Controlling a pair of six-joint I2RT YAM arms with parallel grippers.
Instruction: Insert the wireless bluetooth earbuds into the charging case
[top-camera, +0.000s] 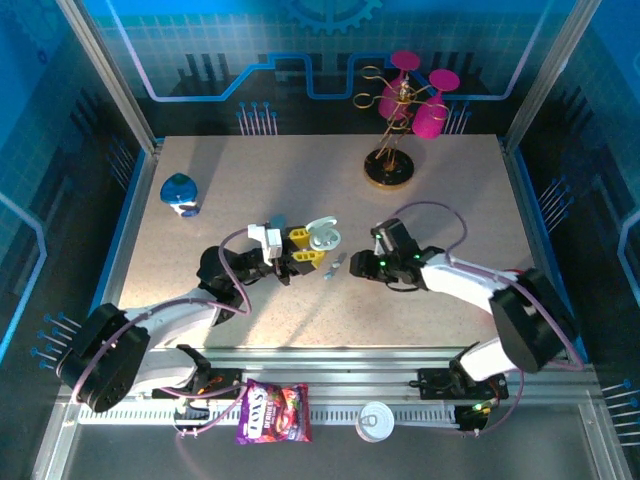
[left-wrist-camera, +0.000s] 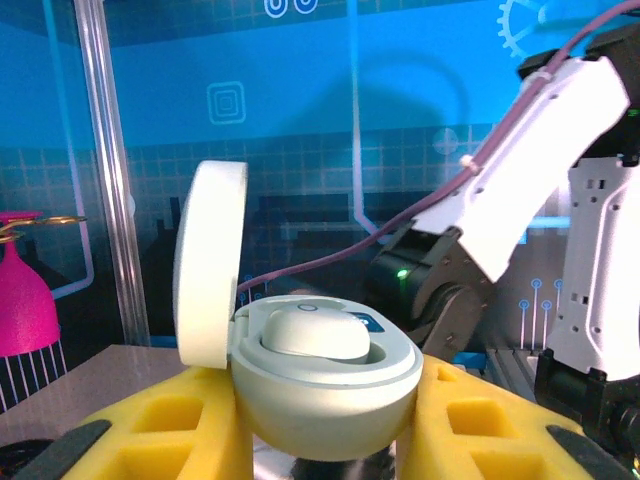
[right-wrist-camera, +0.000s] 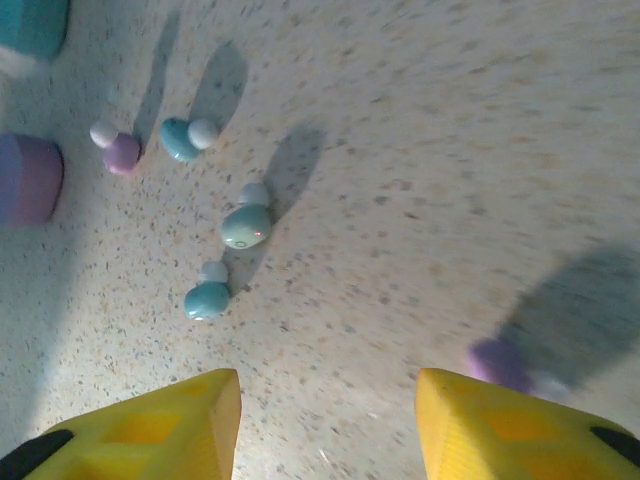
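Earbuds (right-wrist-camera: 246, 225) lie mostly loose on the table (right-wrist-camera: 480, 150), so the job looks barely begun. The left gripper (top-camera: 302, 247) is clamped on the mint charging case (left-wrist-camera: 330, 390), holding it up off the table with its lid (left-wrist-camera: 210, 265) swung open and upright. 1 whitish earbud (left-wrist-camera: 315, 335) sits in the case's top, apparently seated, though how deep I cannot tell from this angle. The right gripper (right-wrist-camera: 325, 400) hangs over the table with its yellow fingers (right-wrist-camera: 190, 420) spread and nothing between them. Ahead of it lie 5 loose buds: a pink-purple earbud (right-wrist-camera: 122, 152) just beside a light blue earbud (right-wrist-camera: 180, 138), a mint one near the middle, a second blue earbud (right-wrist-camera: 207, 298) just below that, and a blurred purple earbud (right-wrist-camera: 497, 362) close to the right-hand finger. A purple case (right-wrist-camera: 28, 180) shows at the left edge (whether open or closed is hidden). By my reading 1 of 6 is in, the mint bud is the likely partner for the held case, and the other 4 await their own cases
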